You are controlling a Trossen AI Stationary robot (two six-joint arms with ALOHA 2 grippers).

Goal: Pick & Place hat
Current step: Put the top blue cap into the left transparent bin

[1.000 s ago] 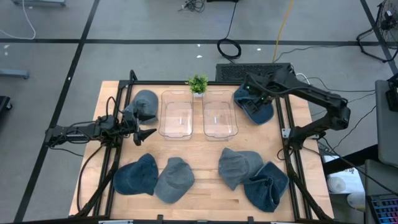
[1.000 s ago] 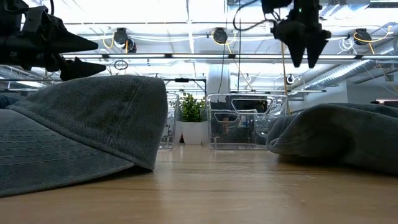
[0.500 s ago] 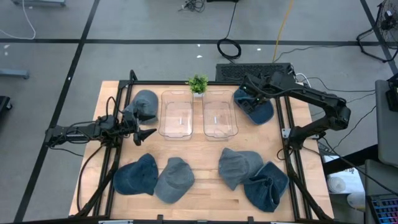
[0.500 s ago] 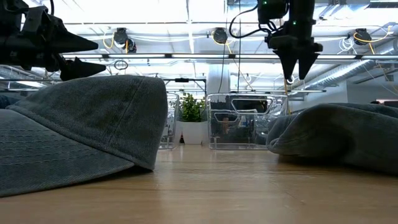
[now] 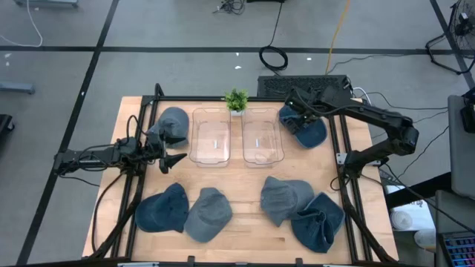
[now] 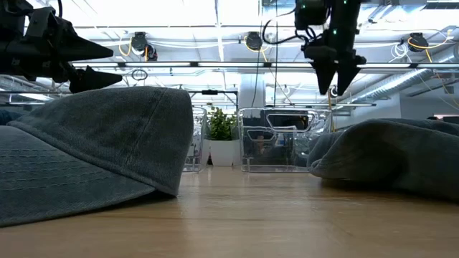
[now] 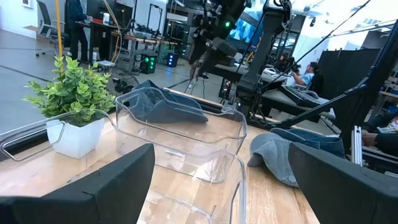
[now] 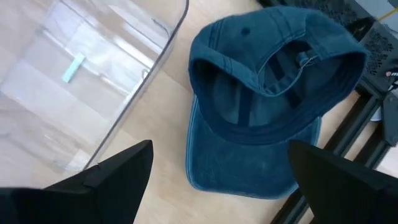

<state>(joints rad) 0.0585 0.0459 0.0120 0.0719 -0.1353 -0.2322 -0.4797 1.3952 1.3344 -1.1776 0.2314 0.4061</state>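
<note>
Several denim hats lie on the wooden table. The dark blue hat (image 5: 306,130) (image 8: 267,99) at the far right rests flat, brim toward me, with its back strap opening showing. My right gripper (image 5: 293,111) (image 6: 335,80) (image 8: 221,149) hangs above this hat, pointing steeply down, open and clear of it. My left gripper (image 5: 174,159) (image 6: 107,63) (image 7: 221,155) waits level at the table's left edge, open, with nothing between its fingers. Another hat (image 5: 172,124) lies at the far left.
Two clear bins (image 5: 211,136) (image 5: 261,137) stand side by side at the far middle, with a small potted plant (image 5: 236,100) behind them. Near the front edge lie more hats (image 5: 163,209) (image 5: 208,213) (image 5: 284,199) (image 5: 319,221). A black frame rail (image 5: 343,159) runs along the right side.
My right gripper has sunk a little over the far right hat, shifted slightly toward the table's left and tipped further downward. It stays open. The hats have not moved.
</note>
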